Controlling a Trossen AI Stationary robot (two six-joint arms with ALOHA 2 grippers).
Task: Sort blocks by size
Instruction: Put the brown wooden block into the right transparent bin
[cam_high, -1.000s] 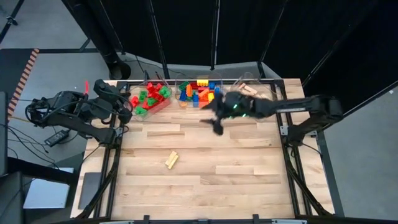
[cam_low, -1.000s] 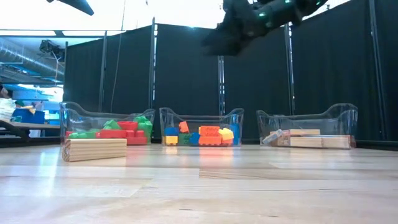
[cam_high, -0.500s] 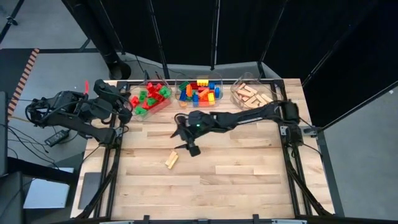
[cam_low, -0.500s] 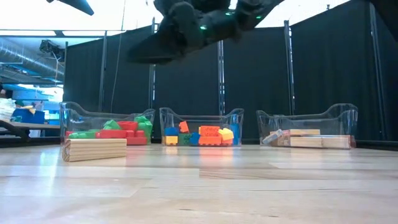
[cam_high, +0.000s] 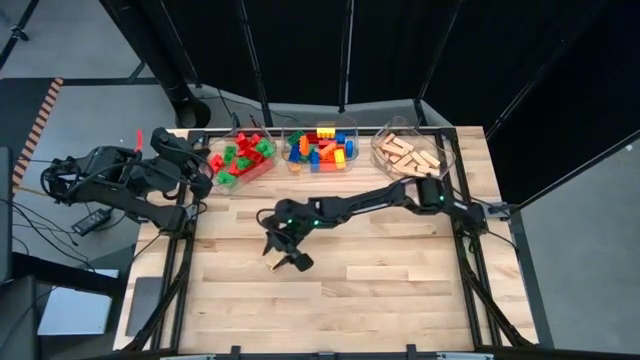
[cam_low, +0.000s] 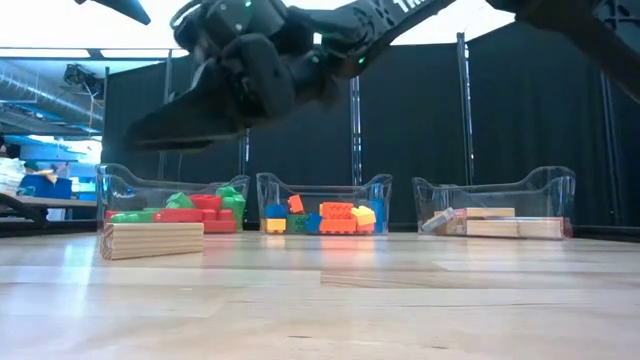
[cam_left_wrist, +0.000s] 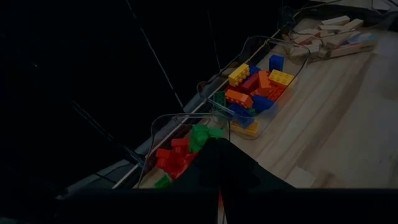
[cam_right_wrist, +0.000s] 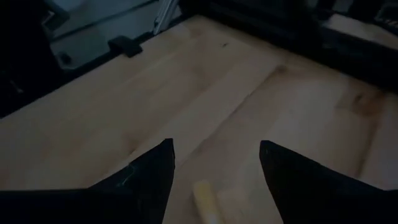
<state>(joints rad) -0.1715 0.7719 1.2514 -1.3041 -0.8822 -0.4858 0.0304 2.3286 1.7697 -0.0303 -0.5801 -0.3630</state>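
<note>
The blocks (cam_high: 320, 148) fill three clear bins (cam_high: 411, 150) along the far edge; one tan wooden bar (cam_high: 275, 257) lies alone mid-table. We see the right gripper (cam_high: 282, 250) over it, jaws spread and empty. The left gripper (cam_high: 205, 168) waits far left, clenched.

Wooden bar (cam_high: 275, 257) mid-table, w/ three bins (cam_high: 318, 160) along far edge.

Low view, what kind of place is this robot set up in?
Probably a robotics lab or test cell: black curtains enclose a wooden table, clear bins hold sorted toy blocks, and an open workspace with exposed ceiling ducts shows behind.
</note>
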